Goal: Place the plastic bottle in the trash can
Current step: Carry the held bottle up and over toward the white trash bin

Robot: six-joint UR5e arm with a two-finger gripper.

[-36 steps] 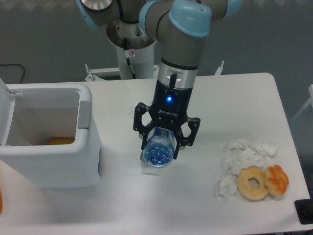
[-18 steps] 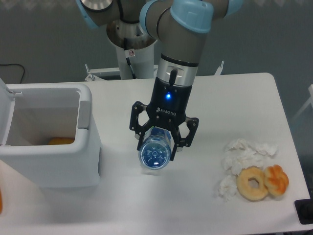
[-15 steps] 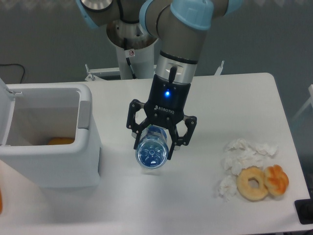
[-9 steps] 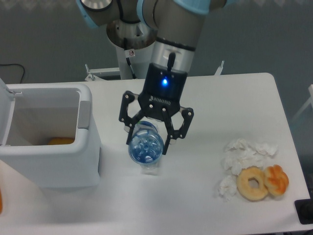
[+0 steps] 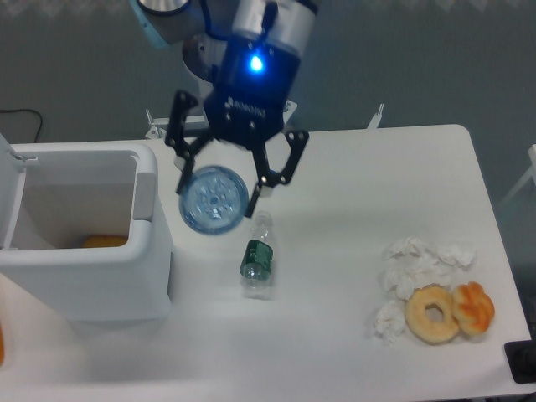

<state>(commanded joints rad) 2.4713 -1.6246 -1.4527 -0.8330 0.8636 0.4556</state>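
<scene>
My gripper [image 5: 219,191] is shut on the plastic bottle [image 5: 213,201], whose round dimpled blue-tinted base faces the camera. The bottle hangs well above the table, just right of the trash can [image 5: 79,234]. That white boxy bin stands at the left with its top opening uncovered and its lid [image 5: 10,180] raised at the far left. Something orange [image 5: 105,242] lies inside it.
A smaller clear bottle with a dark green label [image 5: 256,255] lies on the table below the gripper. Crumpled white tissues [image 5: 414,272], a doughnut [image 5: 432,314] and an orange piece [image 5: 474,307] sit at the right. A black object [image 5: 523,362] is at the bottom right corner.
The gripper has risen and moved left toward the bin with the bottle in it. The smaller green-label bottle, hidden under it before, now shows on the table.
</scene>
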